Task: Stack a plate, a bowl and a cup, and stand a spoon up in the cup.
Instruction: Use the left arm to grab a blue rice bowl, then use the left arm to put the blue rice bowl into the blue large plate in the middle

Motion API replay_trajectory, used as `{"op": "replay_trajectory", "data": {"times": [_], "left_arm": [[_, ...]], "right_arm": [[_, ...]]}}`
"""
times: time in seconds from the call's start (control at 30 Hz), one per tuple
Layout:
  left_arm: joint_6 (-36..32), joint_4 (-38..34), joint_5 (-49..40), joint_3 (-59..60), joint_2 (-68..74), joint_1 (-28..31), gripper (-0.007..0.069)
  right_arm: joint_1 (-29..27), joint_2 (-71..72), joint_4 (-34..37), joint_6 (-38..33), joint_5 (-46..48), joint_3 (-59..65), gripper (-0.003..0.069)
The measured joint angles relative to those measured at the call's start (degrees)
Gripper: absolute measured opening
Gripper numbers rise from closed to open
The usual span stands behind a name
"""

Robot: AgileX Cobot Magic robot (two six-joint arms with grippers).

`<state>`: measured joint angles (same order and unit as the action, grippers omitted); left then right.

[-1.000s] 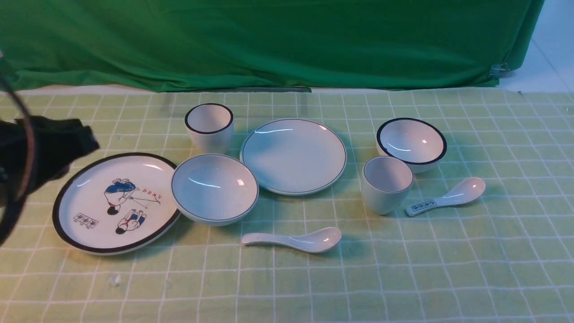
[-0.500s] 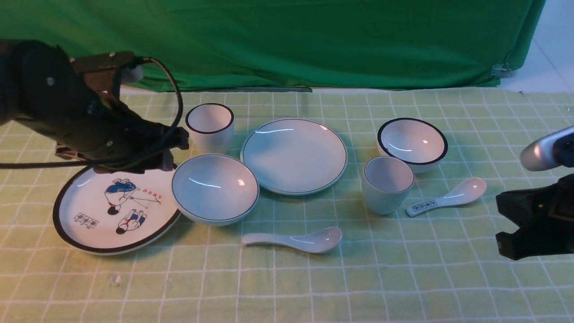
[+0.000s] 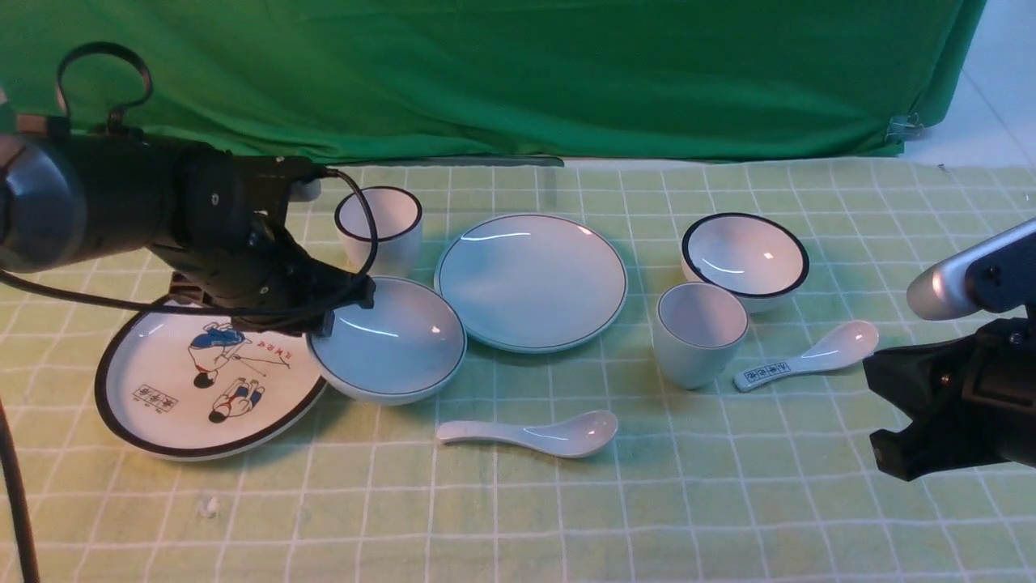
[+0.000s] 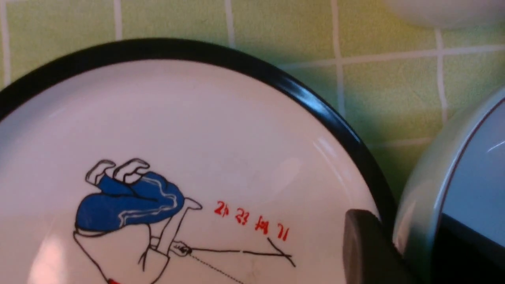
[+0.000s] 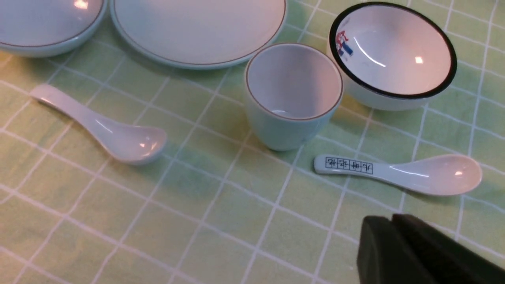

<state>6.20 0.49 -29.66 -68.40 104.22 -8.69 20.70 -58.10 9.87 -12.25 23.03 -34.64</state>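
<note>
The left arm reaches in from the left edge of the front view, its thick black forearm level and low over the bench (image 3: 728, 518), a cable looped over its wrist. The left tool (image 3: 346, 308) points toward frame centre with its jaws apart, one on each side of the far-left rim of the bowl (image 3: 396, 340). In the left wrist view one dark finger (image 4: 365, 248) sits just outside the bowl's wall, over the edge of the cartoon plate (image 3: 194, 380). Whether the jaws press on the rim cannot be told. The right arm enters at the right edge of the front view, a silver link above a black wrist. The right tool (image 3: 878, 421) hangs at lower right above the cloth with its jaws spread and nothing between them. It is well apart from the labelled spoon (image 3: 809, 356). The bowl rests on the bench left of centre, with the plate (image 3: 530, 279) just beside it toward upper right. The cup (image 3: 698, 332) stands upright right of centre. The spoon (image 3: 534, 433) lies flat below the plate, handle pointing to frame left.
</note>
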Motion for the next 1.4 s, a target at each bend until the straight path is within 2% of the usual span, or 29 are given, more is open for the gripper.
{"op": "replay_trajectory", "data": {"times": [0.1, 0.23, 0.37, 0.4, 0.43, 0.5, 0.67, 0.73, 0.93, 1.2, 1.3, 1.4], "left_arm": [[-0.07, -0.05, -0.1, 0.0, -0.73, -0.12, 0.0032], [-2.07, -3.12, -0.91, 0.0, -4.23, -0.12, 0.0029], [-8.17, -15.74, 2.49, 0.0, -7.02, -0.39, 0.0029], [-8.64, -16.48, 2.78, 0.0, -7.01, -0.52, 0.0029], [-12.86, -22.09, 5.89, -0.11, -6.53, -1.55, 0.0029], [-15.67, -24.95, 8.8, -0.88, -4.63, -3.6, 0.0029], [-17.32, -25.03, 9.97, -6.95, 2.24, -7.59, 0.0029], [-17.16, -23.03, 9.97, -11.36, 6.23, -9.05, 0.0029], [-15.41, -17.45, 10.99, -19.75, 14.15, -9.44, 0.0029], [-14.88, -14.92, 11.27, -21.44, 17.49, -9.39, 0.0037], [-14.88, -14.43, 10.95, -21.57, 17.44, -9.39, 0.0073], [-13.39, -12.2, 10.35, -21.58, 17.39, -9.39, 0.0203]], "right_arm": [[0.0, 0.0, 0.13, 0.0, -0.74, 0.0, 0.0077], [0.0, 0.0, 0.24, 0.01, -2.15, 0.0, 0.008], [0.0, -0.05, 0.24, 0.01, -2.61, -0.05, 0.0087], [0.0, -0.02, 0.24, 0.01, -2.61, -0.05, 0.0087], [0.0, -0.26, 0.24, 0.01, -2.94, -0.05, 0.009], [0.0, -0.98, 0.24, 0.15, -3.74, -0.05, 0.0091], [0.0, -3.39, 0.3, 2.16, -4.29, -0.06, 0.0097], [0.0, -4.82, 0.35, 3.12, -4.11, -0.06, 0.0099], [0.0, -6.35, 0.41, 3.32, -3.76, -0.06, 0.0109], [0.0, -6.35, 0.41, 3.32, -3.76, -0.06, 0.0121], [0.0, -6.35, 0.41, 3.32, -3.76, -0.06, 0.0125], [0.0, -6.35, 0.41, 3.34, -3.2, -0.06, 0.0136]]}}
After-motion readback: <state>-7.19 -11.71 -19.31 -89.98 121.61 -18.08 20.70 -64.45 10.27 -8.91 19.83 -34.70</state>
